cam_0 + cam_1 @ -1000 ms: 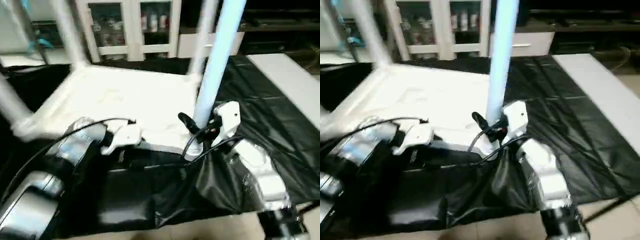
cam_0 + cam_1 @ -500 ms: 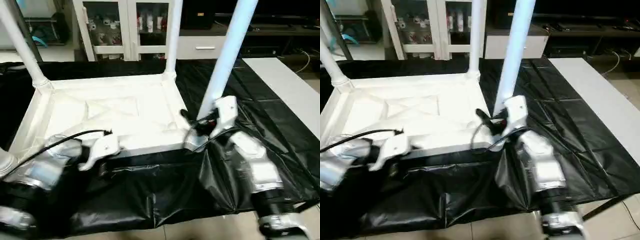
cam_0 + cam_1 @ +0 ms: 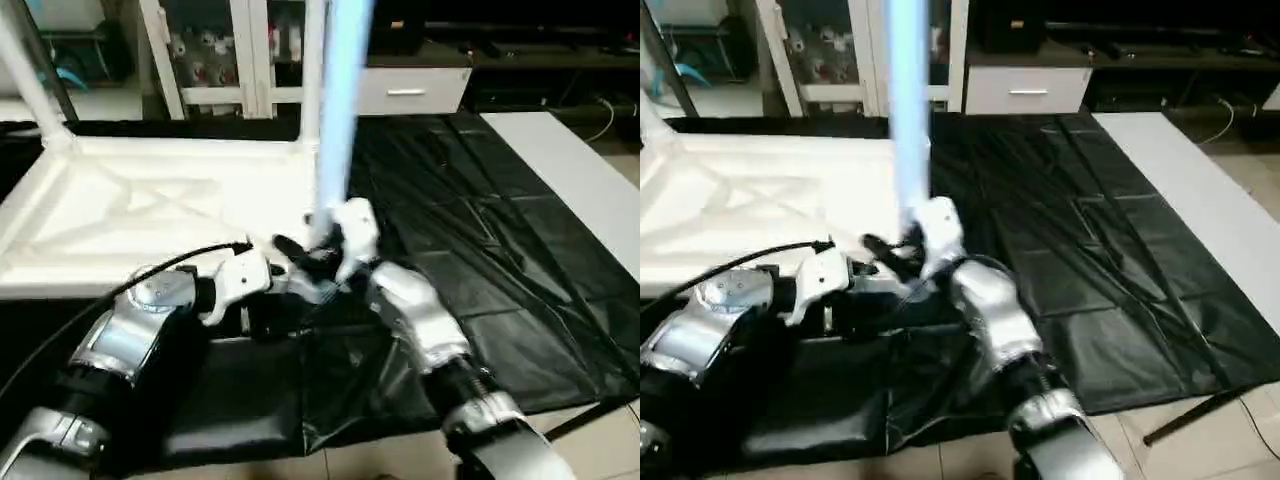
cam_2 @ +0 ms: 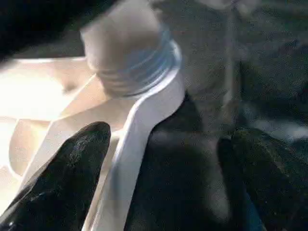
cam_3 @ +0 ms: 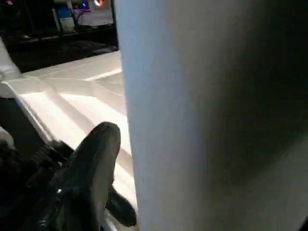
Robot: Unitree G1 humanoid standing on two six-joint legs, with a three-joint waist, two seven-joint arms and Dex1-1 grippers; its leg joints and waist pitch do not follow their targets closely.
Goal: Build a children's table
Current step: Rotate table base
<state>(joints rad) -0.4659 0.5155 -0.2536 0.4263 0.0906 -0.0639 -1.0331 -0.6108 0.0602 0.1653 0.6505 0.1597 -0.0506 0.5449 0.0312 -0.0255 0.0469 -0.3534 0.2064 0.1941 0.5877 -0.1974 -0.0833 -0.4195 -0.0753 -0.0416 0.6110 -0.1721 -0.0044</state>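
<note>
Compared with a second ago, my right claw (image 3: 318, 252) has slid with the long white tapered tube leg (image 3: 340, 110) toward my left arm, and my left claw (image 4: 163, 178) has barely moved; my head has shifted too, so the whole scene sits differently.

That leg stands upright at the near right corner of the large white plastic rectangular table top (image 3: 130, 215), which lies upside down, ribbed underside up, on the black plastic sheet (image 3: 470, 230) over the bench. My right claw is closed about the leg low down, one black finger (image 5: 91, 168) pressed along its side. My left claw stands wide open and holds nothing, its two black fingers (image 4: 62, 178) set either side of the top's corner rim.

My left wrist view gives what the head views cannot: the leg's threaded end (image 4: 134, 72) sitting at the round corner socket (image 4: 159, 103), threads still exposed above it. My right wrist view shows the ribs of the underside running away behind the leg.

Two more legs rise at the far corners (image 3: 312, 70). Beyond the bench stands a white cabinet with glass doors (image 3: 215, 50).
</note>
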